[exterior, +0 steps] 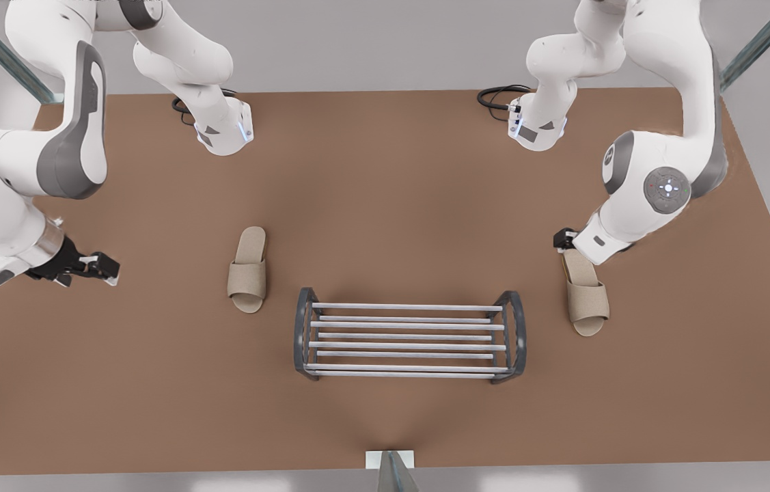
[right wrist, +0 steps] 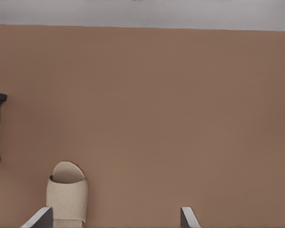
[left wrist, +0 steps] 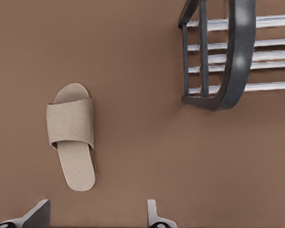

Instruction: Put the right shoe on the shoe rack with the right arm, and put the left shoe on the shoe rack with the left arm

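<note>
Shoe rack (exterior: 408, 339) at table (exterior: 385, 171) centre-front. One slipper (exterior: 248, 270) at its 10 o'clock, near the released left gripper (exterior: 94, 268). Other slipper (exterior: 586, 295) at 3 o'clock, beneath the spread-fingered right gripper (right wrist: 116, 219).

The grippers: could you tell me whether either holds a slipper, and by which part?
Nothing is held: the left gripper and right gripper are open, and both slippers lie on the table.

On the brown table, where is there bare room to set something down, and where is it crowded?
Bare table lies between the two slippers, behind the shoe rack, and in front of the rack toward the near edge. It is crowded at the front view's right, where the right gripper sits over that slipper.
</note>
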You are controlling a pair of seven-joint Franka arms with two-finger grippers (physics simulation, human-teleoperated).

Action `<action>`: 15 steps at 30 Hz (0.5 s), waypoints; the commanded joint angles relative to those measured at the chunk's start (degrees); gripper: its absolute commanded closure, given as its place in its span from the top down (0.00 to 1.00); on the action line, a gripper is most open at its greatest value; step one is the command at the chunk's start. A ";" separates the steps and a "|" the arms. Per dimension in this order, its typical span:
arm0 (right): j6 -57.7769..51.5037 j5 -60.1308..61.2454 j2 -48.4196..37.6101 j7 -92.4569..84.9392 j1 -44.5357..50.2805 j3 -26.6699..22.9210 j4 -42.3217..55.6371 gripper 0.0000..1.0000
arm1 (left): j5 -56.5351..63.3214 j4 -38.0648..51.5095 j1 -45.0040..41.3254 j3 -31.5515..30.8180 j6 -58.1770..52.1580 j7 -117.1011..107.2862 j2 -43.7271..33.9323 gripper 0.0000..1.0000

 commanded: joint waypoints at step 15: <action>98.74 0.05 -23.93 -0.18 -5.09 4.03 -74.04 1.00 | 11.17 -30.63 19.56 0.23 84.64 3.75 9.91 0.99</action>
